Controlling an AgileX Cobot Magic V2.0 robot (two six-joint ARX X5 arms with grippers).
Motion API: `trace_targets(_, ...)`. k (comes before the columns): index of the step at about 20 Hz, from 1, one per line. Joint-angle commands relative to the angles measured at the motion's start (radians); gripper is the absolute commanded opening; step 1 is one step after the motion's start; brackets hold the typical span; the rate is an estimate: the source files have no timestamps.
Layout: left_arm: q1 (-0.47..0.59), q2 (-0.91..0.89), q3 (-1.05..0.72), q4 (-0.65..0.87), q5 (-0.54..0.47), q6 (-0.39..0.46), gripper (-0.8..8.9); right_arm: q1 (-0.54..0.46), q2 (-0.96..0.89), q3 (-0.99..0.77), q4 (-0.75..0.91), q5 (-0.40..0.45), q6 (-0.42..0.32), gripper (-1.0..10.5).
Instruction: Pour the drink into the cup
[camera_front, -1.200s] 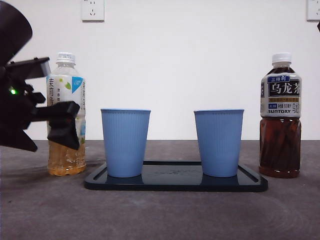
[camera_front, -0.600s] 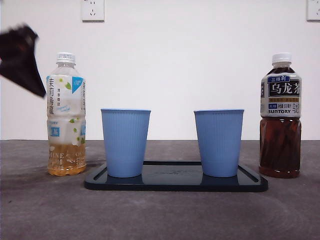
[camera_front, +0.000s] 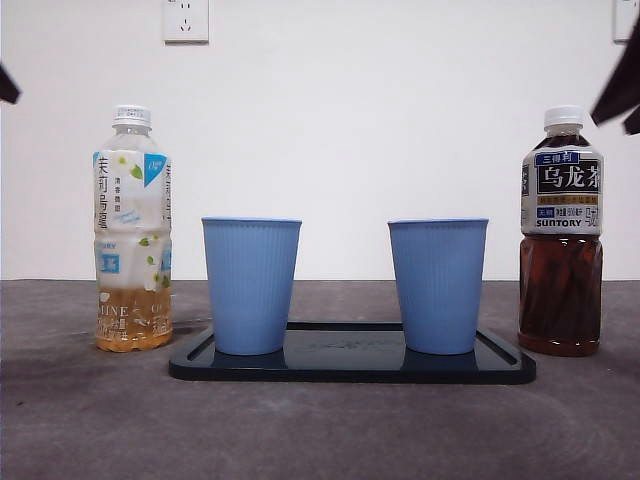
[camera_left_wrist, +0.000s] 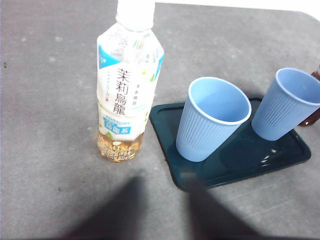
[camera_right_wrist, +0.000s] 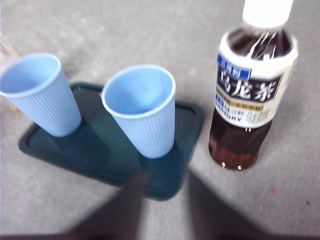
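A pale jasmine tea bottle (camera_front: 132, 230), capped, with a little amber drink at its bottom, stands at the left; it also shows in the left wrist view (camera_left_wrist: 127, 85). A dark oolong tea bottle (camera_front: 561, 235), capped, stands at the right (camera_right_wrist: 250, 95). Two blue cups (camera_front: 251, 285) (camera_front: 437, 285) stand upright on a dark tray (camera_front: 350, 365). In the wrist views the cup insides (camera_left_wrist: 220, 100) (camera_right_wrist: 142, 95) show only blue. My left gripper (camera_front: 6, 86) is a black tip at the top left edge. My right gripper (camera_front: 620, 95) is a black tip at the top right, above the oolong bottle. Both hold nothing. Their jaw shadows on the table stand apart.
The grey table (camera_front: 320, 430) runs to a white wall with a socket (camera_front: 185, 18). The tray (camera_left_wrist: 240, 165) (camera_right_wrist: 75, 155) lies between the two bottles, with gaps on both sides.
My left gripper, which was around the jasmine tea bottle, has drawn up and away to the left edge. A black tip has come in at the top right.
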Motion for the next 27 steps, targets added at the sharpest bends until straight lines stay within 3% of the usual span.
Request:
trace_targets(1,-0.005,0.002,0.015,0.004,0.005,-0.003,0.07,0.008,0.020,0.014,0.007,-0.014,0.011,0.1)
trace_targets(16,-0.004,0.002,0.015,0.005,0.005,-0.002,0.08,0.008,0.018,0.014,0.021,-0.015,0.017,0.1)
trace_targets(17,-0.004,0.001,0.015,0.006,0.004,0.031,0.08,0.008,0.018,0.014,0.021,-0.015,0.017,0.1)
trace_targets(18,0.004,-0.010,0.015,0.008,0.000,0.123,0.08,0.008,0.018,0.014,0.021,-0.014,0.017,0.1)
trace_targets(20,0.062,-0.044,0.013,0.054,-0.003,0.256,0.08,0.008,0.018,0.014,0.021,-0.015,0.017,0.1)
trace_targets(22,0.161,-0.093,-0.001,0.151,-0.004,0.311,0.08,0.008,0.018,0.014,0.021,-0.015,0.017,0.1)
trace_targets(27,0.385,-0.274,-0.180,0.378,-0.091,0.327,0.08,0.008,0.018,0.014,0.021,-0.015,0.017,0.1)
